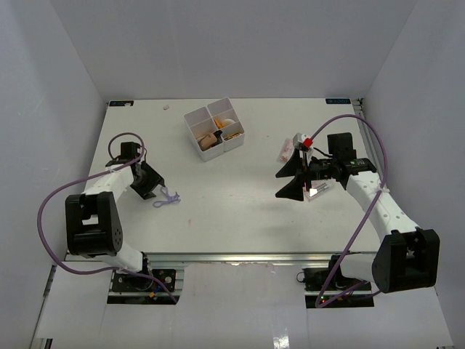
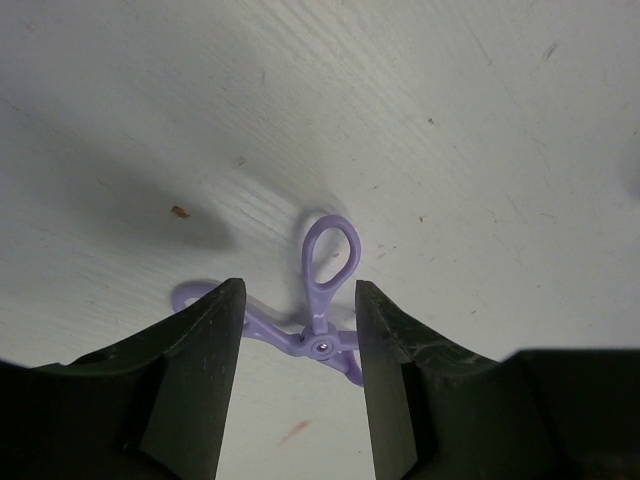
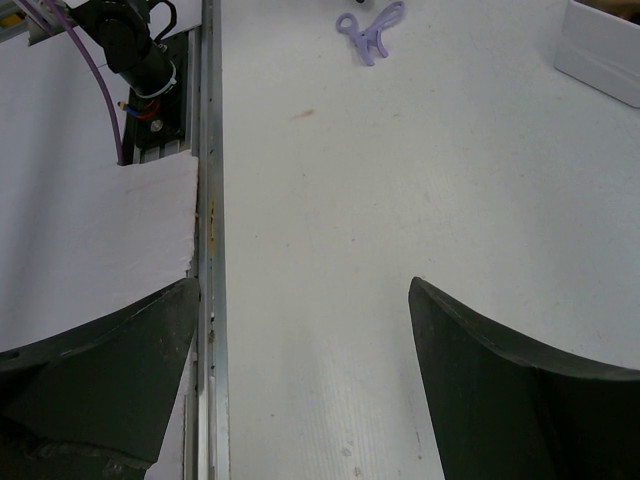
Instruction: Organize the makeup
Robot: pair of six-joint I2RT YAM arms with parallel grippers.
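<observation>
Top view: box sits at the far middle of the table, with beige and gold bits already in its compartments, too small to name. Purple scissor-like tool lies flat on the table, near-left of the box and well apart from it. Left gripper is low, right at the tool. Right gripper is near-right of the box, jaws spread wide, nothing between them. A pinkish packet lies right of the box, just beyond the right gripper. Left wrist view: left gripper jaws are apart, one on each side of the tool. The pivot sits between them and one ring points away. The left finger hides part of the other ring. No grip visible, and the tool rests on the table. Right wrist view: right gripper is spread wide over bare table by the near edge rail, holding nothing. The tool shows far off at the top and a box corner at top right. Step, my read: picking up the tool with the left arm, not yet gripped. Next: close the jaws on the pivot or stem and check it doesn't slip or twist, since it is thin. Then lift, carry it far-right to the box, and drop it in a compartment. The packet looks like the right arm's job after.
</observation>
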